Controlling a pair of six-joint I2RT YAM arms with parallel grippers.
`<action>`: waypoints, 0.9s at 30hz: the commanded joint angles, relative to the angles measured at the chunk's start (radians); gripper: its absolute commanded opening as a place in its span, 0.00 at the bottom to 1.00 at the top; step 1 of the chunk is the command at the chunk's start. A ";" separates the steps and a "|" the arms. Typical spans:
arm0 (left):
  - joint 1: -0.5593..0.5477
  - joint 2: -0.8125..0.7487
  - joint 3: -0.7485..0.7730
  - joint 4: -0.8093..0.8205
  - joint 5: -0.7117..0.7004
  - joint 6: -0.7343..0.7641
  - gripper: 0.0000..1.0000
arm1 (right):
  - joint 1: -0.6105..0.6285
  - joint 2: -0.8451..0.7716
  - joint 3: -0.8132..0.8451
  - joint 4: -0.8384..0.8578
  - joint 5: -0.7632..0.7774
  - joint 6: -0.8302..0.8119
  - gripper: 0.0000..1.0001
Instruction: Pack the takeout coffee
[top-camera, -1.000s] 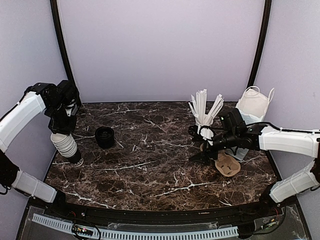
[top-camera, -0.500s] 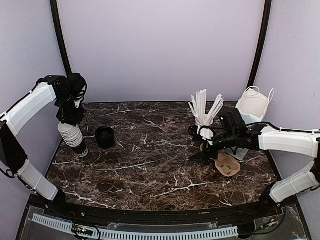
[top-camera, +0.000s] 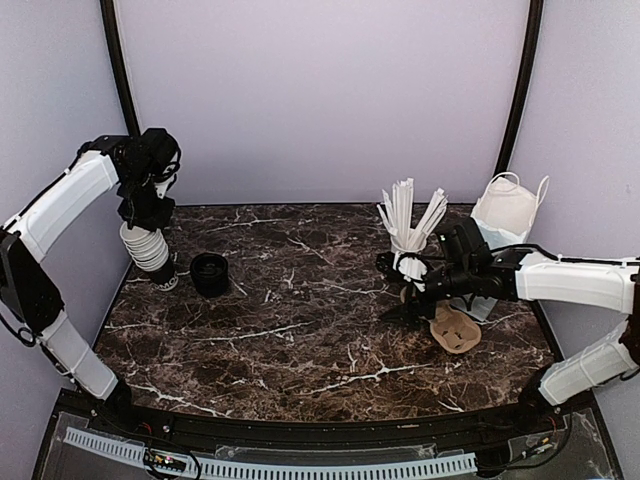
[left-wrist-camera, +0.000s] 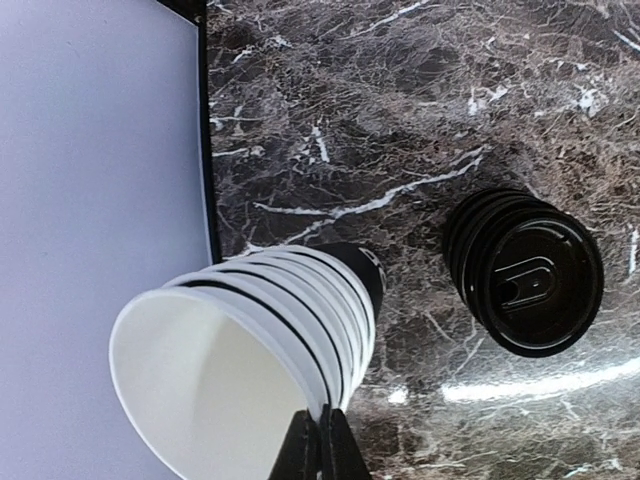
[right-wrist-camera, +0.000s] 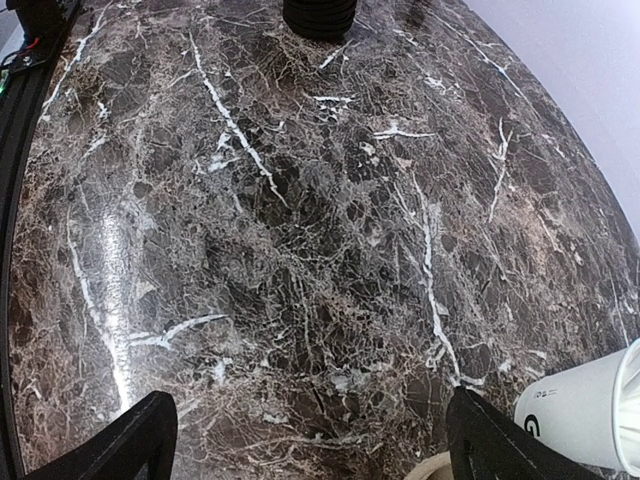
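The left wrist view shows the left fingers (left-wrist-camera: 345, 462) clenched on the rim of the stack of white cups (left-wrist-camera: 250, 370), and the moulded sip tab on the pile of black lids. From above, that pile of black lids sits on the worktop (top-camera: 300, 330) at the left rear, just beside the stack. The right fingers (right-wrist-camera: 135, 445) are spread wide and released, well apart from it.

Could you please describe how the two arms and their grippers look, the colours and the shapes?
The left arm and the right arm have smooth white shells on the long segments, with black joints and wrists. A thin black cable loops at the left wrist. The left gripper and the right gripper are black, with flat tapering fingers.
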 joint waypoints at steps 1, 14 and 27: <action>-0.080 0.025 0.012 -0.057 -0.151 0.031 0.00 | 0.005 0.008 -0.009 0.017 0.011 -0.011 0.95; -0.100 0.042 0.113 -0.074 -0.106 -0.031 0.00 | 0.006 -0.004 -0.007 0.007 0.013 -0.017 0.95; -0.088 0.038 0.082 -0.116 -0.133 -0.098 0.00 | 0.005 -0.015 -0.006 -0.003 0.010 -0.024 0.95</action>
